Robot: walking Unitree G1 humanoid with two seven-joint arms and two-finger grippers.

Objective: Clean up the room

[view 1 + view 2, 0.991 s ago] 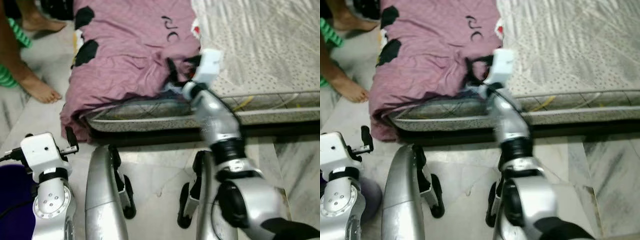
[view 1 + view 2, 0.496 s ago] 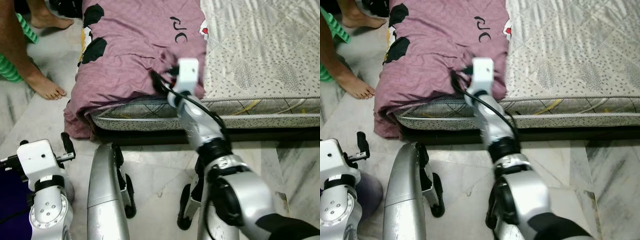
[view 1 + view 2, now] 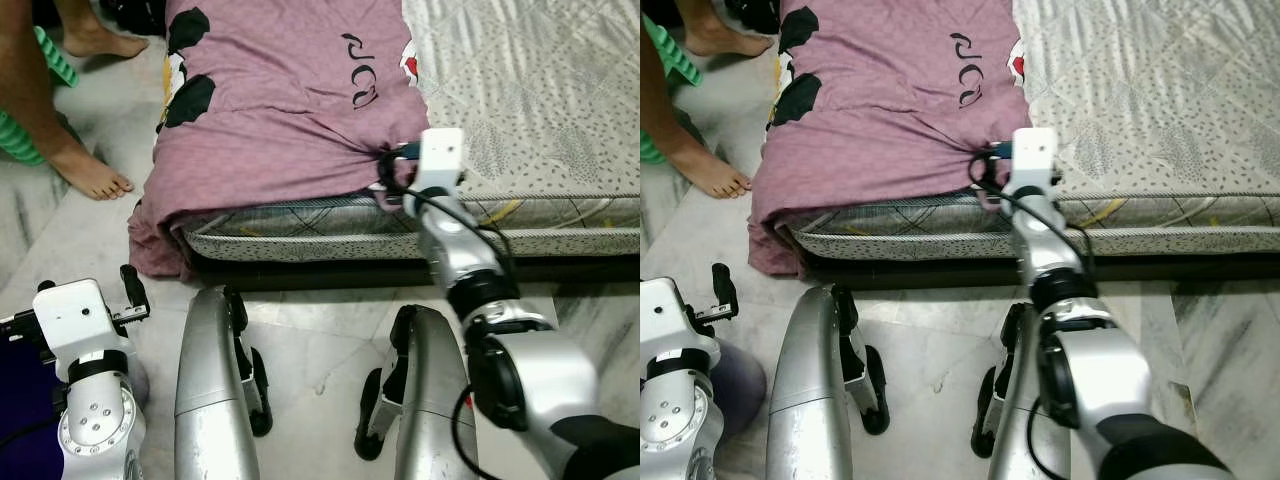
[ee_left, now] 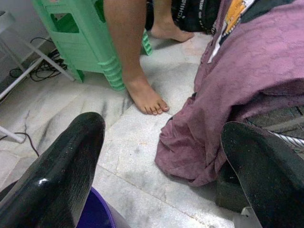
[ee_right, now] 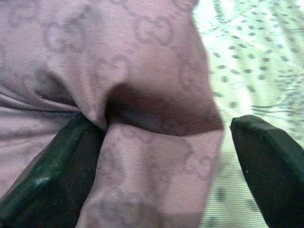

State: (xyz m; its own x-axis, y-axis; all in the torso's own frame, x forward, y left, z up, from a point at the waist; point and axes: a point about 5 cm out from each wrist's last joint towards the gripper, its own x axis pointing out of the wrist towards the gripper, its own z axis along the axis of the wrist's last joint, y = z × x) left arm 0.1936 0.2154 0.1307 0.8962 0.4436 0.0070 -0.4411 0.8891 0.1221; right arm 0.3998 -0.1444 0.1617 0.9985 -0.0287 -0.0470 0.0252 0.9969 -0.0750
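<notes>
A purple blanket (image 3: 270, 120) with black and white patches covers the left part of a grey patterned mattress (image 3: 540, 90) and hangs over its corner to the floor. My right gripper (image 3: 392, 172) reaches the blanket's near edge on the mattress. In the right wrist view it (image 5: 161, 156) is open, its black fingers (image 5: 47, 166) wide apart with a puckered fold of blanket (image 5: 142, 95) between them. My left gripper (image 4: 161, 142) is open and held low over the marble floor, pointing at the hanging blanket corner (image 4: 199, 142).
A person's bare foot (image 3: 90, 175) stands on the floor left of the bed, beside a green plastic stool (image 4: 90, 38). A purple bucket (image 3: 25, 390) sits by my left arm. My own legs (image 3: 210, 380) stand before the bed's dark base (image 3: 330, 270).
The right arm swung left along the blanket's edge, then back right. The fabric now bunches at its fingers. The view shifted slightly a second ago. The left arm barely moved.
</notes>
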